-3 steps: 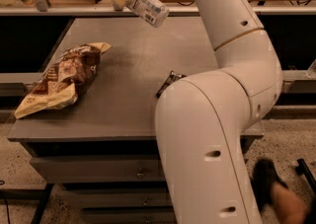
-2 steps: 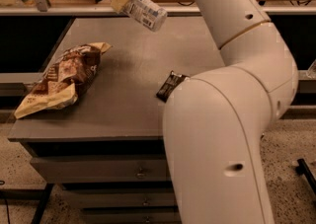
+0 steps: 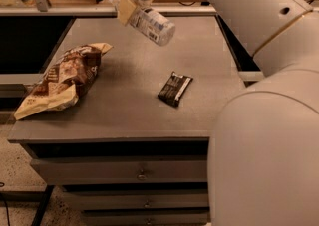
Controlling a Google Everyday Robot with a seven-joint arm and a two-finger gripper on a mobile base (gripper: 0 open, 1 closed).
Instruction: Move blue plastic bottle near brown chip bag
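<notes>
My gripper (image 3: 127,7) is at the top of the camera view, above the far middle of the table, shut on the blue plastic bottle (image 3: 152,25). The bottle is clear with a pale label and hangs tilted in the air, its base pointing down to the right, its cap end sticking out past the fingers to the upper left. The brown chip bag (image 3: 65,79), large, crinkled, brown and cream, lies on the table's left side, below and left of the bottle and apart from it.
A small dark flat snack bar wrapper (image 3: 175,88) lies mid-table, right of the bag. The grey table (image 3: 119,115) has drawers below its front edge. My large white arm (image 3: 264,120) fills the right side. A shelf rail runs along the back.
The gripper with the bottle has moved only a little, slightly lower in the view. The arm has swung right, uncovering the dark wrapper. The chip bag has not moved.
</notes>
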